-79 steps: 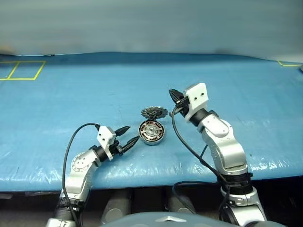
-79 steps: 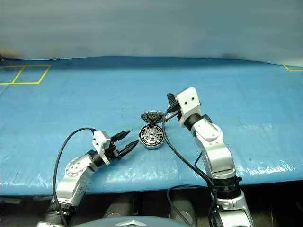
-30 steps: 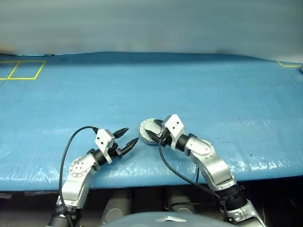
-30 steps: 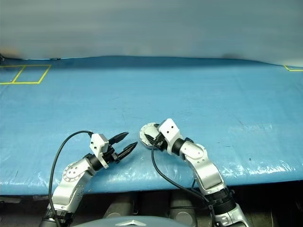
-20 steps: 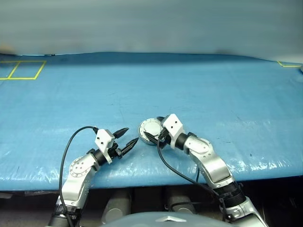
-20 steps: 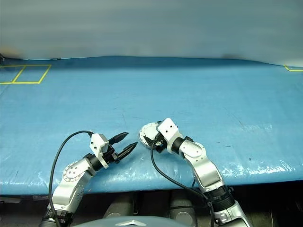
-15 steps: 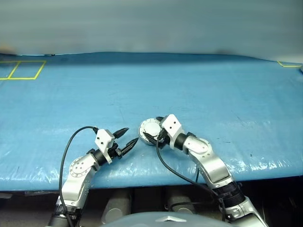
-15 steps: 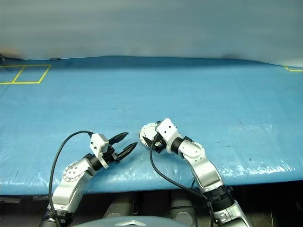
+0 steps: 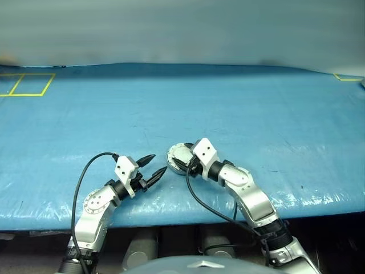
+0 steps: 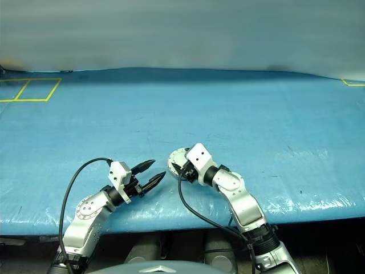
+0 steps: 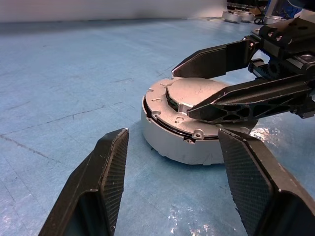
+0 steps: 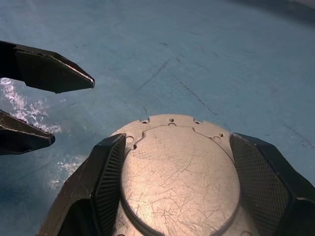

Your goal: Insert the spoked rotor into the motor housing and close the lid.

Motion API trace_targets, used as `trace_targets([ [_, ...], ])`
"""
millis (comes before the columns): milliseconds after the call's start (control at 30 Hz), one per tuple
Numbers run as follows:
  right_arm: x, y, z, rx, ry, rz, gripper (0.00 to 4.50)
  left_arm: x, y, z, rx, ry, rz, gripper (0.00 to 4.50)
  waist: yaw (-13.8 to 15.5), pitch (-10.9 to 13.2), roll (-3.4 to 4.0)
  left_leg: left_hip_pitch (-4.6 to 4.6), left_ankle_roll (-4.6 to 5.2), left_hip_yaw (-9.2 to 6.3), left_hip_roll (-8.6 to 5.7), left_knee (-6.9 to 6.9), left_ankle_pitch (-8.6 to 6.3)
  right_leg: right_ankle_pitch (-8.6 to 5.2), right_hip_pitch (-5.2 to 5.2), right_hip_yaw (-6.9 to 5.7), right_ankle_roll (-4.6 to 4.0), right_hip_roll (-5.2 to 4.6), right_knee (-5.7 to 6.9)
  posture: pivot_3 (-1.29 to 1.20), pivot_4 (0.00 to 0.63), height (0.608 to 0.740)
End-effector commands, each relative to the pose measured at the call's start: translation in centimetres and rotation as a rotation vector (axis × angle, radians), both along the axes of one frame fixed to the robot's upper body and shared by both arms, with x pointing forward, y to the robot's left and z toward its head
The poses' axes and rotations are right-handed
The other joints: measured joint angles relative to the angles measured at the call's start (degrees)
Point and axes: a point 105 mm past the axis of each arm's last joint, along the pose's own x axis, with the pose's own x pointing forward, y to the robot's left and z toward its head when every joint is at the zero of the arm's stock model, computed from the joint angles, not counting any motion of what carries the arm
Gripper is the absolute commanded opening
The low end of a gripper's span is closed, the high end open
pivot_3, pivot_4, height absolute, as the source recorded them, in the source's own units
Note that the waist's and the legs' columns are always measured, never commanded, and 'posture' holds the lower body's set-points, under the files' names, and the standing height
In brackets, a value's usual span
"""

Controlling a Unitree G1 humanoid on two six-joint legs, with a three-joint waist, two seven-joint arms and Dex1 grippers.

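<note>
Your right hand (image 10: 181, 167) is straddling the lid (image 12: 179, 179), fingers spread, seemingly gripping it, on the motor housing (image 11: 177, 142) on the desk (image 9: 256, 108); your left hand (image 9: 153, 169), fingers apart, is waiting beside it.

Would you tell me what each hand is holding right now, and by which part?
The left hand holds nothing. The right hand straddles the lid atop the motor housing, seemingly gripping it by its edges.
</note>
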Motion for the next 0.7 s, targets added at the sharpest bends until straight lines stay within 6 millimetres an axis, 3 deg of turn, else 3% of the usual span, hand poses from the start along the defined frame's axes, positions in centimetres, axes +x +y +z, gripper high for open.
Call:
trace_targets([
  [33,-0.8,0.3,-1.5,0.007,0.07,0.001,3.01,0.1,-0.2,0.6,0.018,-0.039,-0.03,3.12,0.01,0.0,0.0,0.0,0.0,0.0,0.0,0.0,0.0,0.0,0.0,0.0,0.0,0.0,0.0,0.0,0.15,0.74],
  [167,-0.7,0.6,-1.3,0.068,0.098,-0.04,3.01,0.6,-0.2,1.2,-0.016,-0.05,0.0,3.12,-0.02,-0.02,-0.02,0.01,0.0,-0.02,0.0,0.0,0.0,0.0,0.02,0.0,0.0,-0.01,0.0,0.0,0.15,0.74],
  [433,0.4,-0.3,-2.7,-0.025,0.071,-0.121,3.01,0.3,-0.6,0.8,-0.003,-0.043,-0.017,3.12,-0.36,-0.03,-0.01,0.32,-0.01,0.0,0.01,-0.01,-0.01,-0.01,0.1,0.01,-0.01,-0.01,0.0,0.0,0.15,0.74],
  [700,0.0,-1.1,-4.4,-0.123,0.072,-0.089,3.01,0.5,-0.3,1.1,-0.007,-0.051,0.008,3.12,-0.31,-0.12,-0.05,0.55,-0.26,0.01,0.02,0.0,-0.16,-0.02,0.27,0.02,0.0,-0.1,0.0,0.0,0.15,0.74],
])
